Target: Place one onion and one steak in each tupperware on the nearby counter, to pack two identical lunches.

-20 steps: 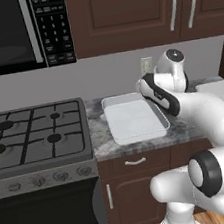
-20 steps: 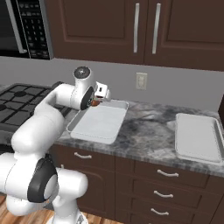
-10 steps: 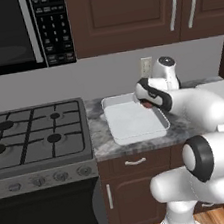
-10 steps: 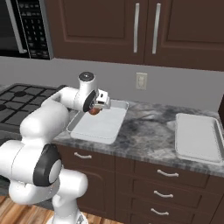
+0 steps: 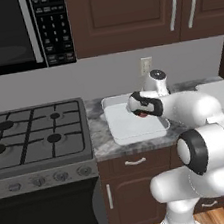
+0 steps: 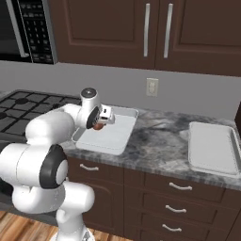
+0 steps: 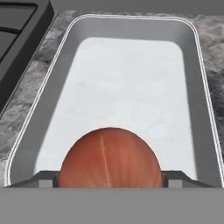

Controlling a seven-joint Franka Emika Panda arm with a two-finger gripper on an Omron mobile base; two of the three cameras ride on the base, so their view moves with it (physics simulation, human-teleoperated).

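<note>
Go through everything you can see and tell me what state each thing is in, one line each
gripper: shut on the onion, above the near tupperware.
onion: held between the fingers, not yet set down.
near tupperware: lidless, nothing lying in it, on the counter beside the stove.
far tupperware: lidless, nothing in it.
upper cabinets: doors closed.
drawers: closed.
stove: no flame visible.

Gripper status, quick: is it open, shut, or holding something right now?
Gripper: jaws closed around the onion, holding it above the near tupperware.
</note>
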